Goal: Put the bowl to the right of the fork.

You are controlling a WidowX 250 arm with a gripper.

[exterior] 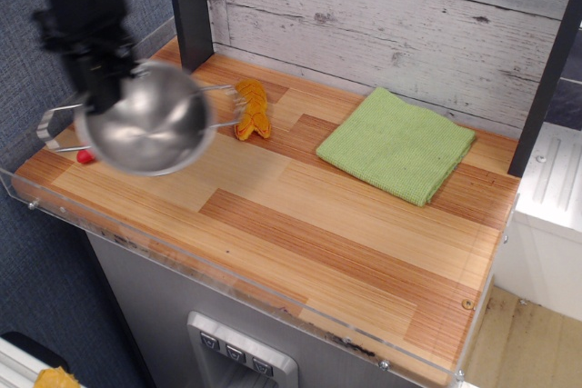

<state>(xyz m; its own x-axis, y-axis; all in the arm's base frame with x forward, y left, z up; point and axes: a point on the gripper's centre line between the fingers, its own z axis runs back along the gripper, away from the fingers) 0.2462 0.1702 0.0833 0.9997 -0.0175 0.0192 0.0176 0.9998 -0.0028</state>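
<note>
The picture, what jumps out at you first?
The shiny steel bowl comes first: blurred and held up by the black pincer over the table's left end, hiding all but the red tip of the fork. Next, the bright green cloth lies flat at the back right, and an orange ridged toy sits beside the bowl.

The black robot arm enters from the upper left corner and hangs near vertical, blurred in the frame. Its black gripper [107,88] points downward with the fingers closed on the left rim of the shiny round stainless-steel bowl [145,132], which sits just below and to the right of the fingertips, tilted and clear of the surface. Finger detail cannot be resolved through the blur.
</note>
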